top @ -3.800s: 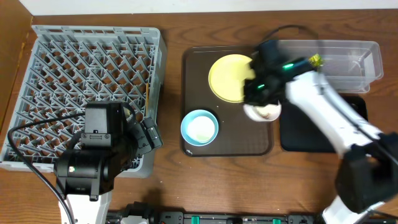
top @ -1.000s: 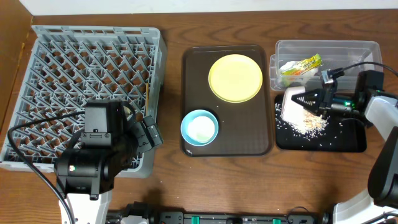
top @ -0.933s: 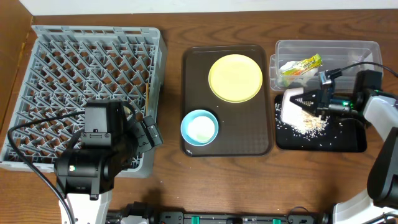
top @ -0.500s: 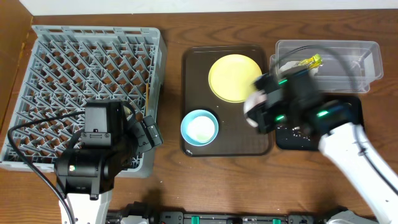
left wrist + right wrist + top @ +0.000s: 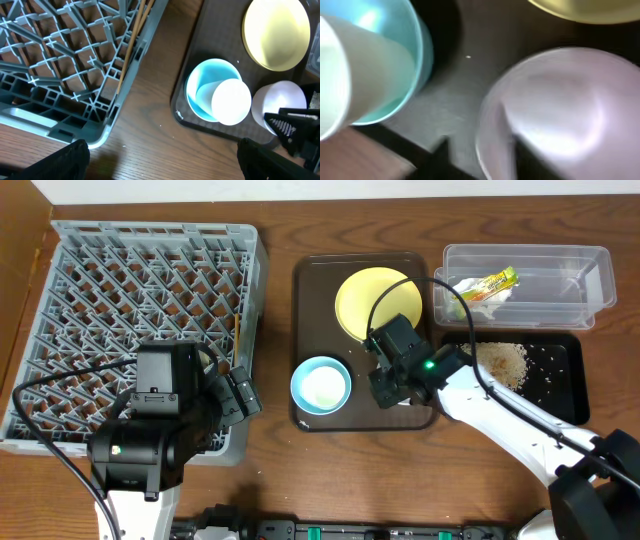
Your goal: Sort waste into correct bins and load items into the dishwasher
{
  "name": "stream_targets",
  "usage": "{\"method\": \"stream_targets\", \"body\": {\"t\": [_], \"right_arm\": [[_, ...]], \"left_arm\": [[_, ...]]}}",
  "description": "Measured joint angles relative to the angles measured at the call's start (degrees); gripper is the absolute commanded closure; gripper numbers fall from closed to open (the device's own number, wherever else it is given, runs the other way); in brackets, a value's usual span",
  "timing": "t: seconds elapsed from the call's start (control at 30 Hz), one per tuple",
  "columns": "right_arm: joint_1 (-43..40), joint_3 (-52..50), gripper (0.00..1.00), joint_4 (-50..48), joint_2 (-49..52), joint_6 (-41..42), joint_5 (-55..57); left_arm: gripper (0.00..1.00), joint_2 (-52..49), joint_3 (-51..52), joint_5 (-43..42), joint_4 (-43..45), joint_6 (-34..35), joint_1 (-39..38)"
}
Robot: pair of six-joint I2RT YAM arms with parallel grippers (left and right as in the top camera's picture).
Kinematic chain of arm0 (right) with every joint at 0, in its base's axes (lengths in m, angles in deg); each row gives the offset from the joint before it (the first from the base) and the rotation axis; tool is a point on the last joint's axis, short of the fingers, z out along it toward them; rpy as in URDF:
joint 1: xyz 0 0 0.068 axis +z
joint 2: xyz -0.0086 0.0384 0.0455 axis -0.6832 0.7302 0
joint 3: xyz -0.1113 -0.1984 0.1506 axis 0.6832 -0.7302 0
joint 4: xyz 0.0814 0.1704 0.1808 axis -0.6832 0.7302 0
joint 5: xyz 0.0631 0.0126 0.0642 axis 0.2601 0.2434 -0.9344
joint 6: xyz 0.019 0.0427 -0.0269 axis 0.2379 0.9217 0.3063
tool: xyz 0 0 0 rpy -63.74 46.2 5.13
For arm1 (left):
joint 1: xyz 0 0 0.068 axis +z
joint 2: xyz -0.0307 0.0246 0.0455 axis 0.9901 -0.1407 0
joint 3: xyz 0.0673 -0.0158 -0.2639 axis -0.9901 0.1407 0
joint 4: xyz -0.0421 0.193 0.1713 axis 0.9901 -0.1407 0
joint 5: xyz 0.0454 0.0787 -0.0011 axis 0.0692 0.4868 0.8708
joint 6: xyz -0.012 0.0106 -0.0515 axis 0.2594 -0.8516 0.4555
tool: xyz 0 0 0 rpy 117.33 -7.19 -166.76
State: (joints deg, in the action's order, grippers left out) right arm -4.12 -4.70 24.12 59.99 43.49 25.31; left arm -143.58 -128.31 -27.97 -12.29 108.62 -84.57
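My right gripper hangs low over the brown tray, hiding the small white bowl from overhead. In the right wrist view its jaws stand open astride the rim of the white bowl, one finger outside, one inside. The white bowl rests on the tray beside the light blue bowl, with the yellow plate behind. Rice-like grains lie heaped on the black tray. The wrapper sits in the clear tub. My left gripper is open and empty by the grey dish rack.
A pair of wooden chopsticks lies in the rack near its right edge. Loose grains are scattered over the black tray. My left arm's body covers the rack's front right corner. Bare wooden tabletop lies in front of the brown tray.
My right arm swung from the black tray to the brown tray with the white bowl, leaving the grains behind, and its jaws have parted from the bowl's rim. The left arm has stayed still.
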Motion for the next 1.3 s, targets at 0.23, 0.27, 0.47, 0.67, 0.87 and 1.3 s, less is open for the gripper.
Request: {"method": "stream_targets", "body": {"t": [0.23,0.27,0.47,0.67,0.87,1.3], "right_arm": [[0.0,7.5,0.44,2.6,-0.1,-0.3,-7.5],[0.1,8.6,0.45,2.3,-0.2,0.1,-8.2],[0.6,10.1,0.49,0.8,0.0,1.1,-9.9],[2.0,10.2,0.64,-0.8,7.0,2.1,-11.0],[3.1,10.1,0.87,-1.1,10.8,2.0,-12.0],[-1.7,11.6,0.99,-0.1,7.0,2.2,-15.3]], "left_arm": [[0.01,0.0,0.0,-0.1,-0.1,0.0,0.0],[0.01,0.0,0.0,-0.2,-0.1,0.0,0.0],[0.01,0.0,0.0,-1.8,0.2,0.2,0.0],[0.01,0.0,0.0,-2.2,0.2,0.2,0.0],[0.01,0.0,0.0,-2.6,0.2,0.2,0.0],[0.0,0.0,0.0,-7.4,6.6,0.2,0.2]]}}
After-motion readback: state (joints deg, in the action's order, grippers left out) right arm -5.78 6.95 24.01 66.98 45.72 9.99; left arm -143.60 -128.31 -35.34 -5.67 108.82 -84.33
